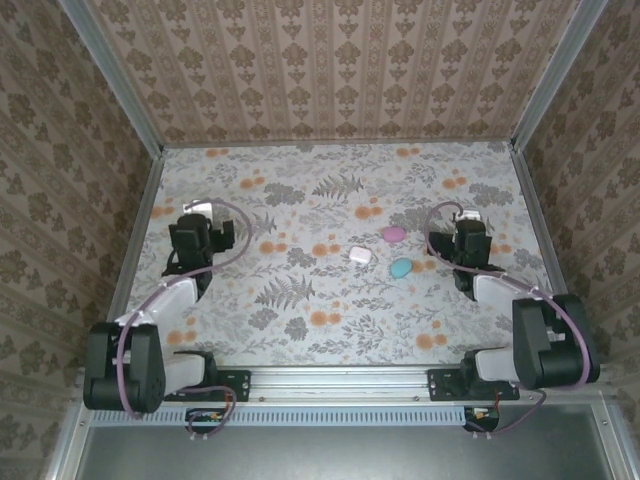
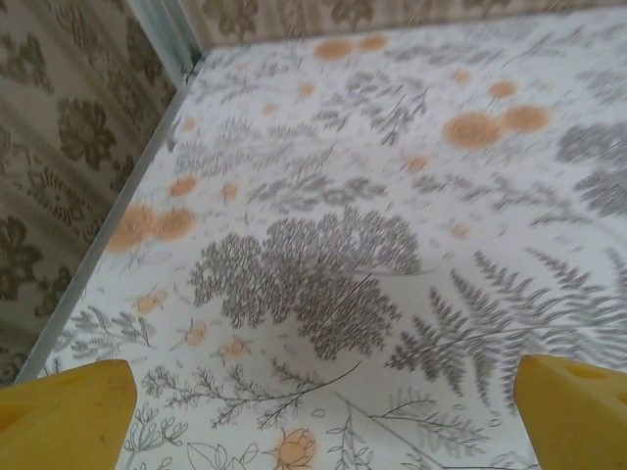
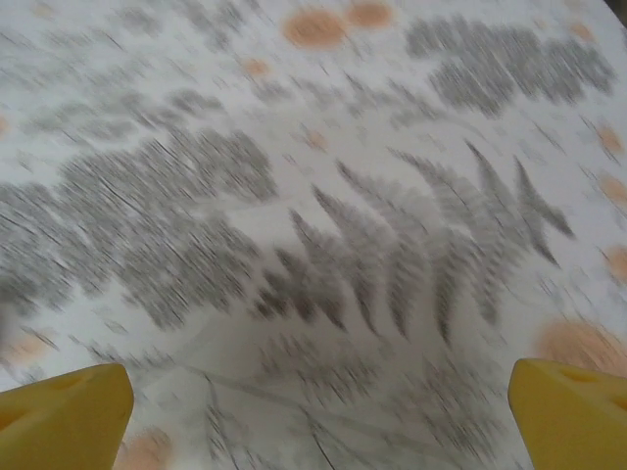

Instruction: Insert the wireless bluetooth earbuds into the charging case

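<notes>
- Cases cluster near the middle of the table, closer to the right arm: pink case, white case, teal case.
- Left gripper: yellow fingers spread wide, holding nothing.
- Right gripper: equally wide apart, empty.

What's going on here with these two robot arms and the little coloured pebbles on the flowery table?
Two robot arms are set up to put wireless earbuds into a charging case. Three small egg-shaped cases lie near the middle of the floral table, and all look closed: a white case, a pink case and a teal case. The left pincer and the right pincer are both open and hold nothing. Each is off to its own side, touching no case.
</notes>
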`<state>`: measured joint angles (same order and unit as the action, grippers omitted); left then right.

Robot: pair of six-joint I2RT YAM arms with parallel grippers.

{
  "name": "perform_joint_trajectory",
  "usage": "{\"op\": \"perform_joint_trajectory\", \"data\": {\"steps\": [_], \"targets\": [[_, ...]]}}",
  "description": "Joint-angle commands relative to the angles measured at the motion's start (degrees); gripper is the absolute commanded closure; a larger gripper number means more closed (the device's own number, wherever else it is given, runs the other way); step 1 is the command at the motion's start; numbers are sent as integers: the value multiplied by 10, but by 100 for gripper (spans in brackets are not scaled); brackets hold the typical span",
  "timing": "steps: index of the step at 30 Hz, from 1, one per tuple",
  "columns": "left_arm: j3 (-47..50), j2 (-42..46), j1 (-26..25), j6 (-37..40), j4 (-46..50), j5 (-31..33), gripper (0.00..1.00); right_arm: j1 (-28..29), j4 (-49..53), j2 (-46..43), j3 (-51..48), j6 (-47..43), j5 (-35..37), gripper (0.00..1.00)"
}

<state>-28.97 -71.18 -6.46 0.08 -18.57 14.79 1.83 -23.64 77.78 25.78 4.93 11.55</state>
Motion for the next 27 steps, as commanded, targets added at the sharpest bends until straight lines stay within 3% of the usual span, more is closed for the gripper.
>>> {"op": "perform_joint_trajectory", "data": {"steps": [1,3,6,8,11,12,14,27], "targets": [[39,-36,16,17,-131,-21,0,-8,-187,16,-20,-41,-102,0],[63,-64,32,21,-223,-62,0,-12,-263,56,-50,-51,-145,0],[61,-94,44,28,-248,-107,0,-12,-406,109,-95,-46,-133,0],[77,-119,48,35,-297,-138,0,-15,-314,88,-67,-35,-109,0],[98,-174,48,48,-390,-153,0,-9,-258,97,-29,-22,-55,0],[82,-158,49,30,-327,-128,0,-7,-273,103,-31,-20,-45,0],[66,-170,48,16,-324,-78,0,-5,-265,99,-31,-21,-40,0],[65,-168,42,18,-316,-65,0,2,-263,101,-28,-26,-35,0]]}}
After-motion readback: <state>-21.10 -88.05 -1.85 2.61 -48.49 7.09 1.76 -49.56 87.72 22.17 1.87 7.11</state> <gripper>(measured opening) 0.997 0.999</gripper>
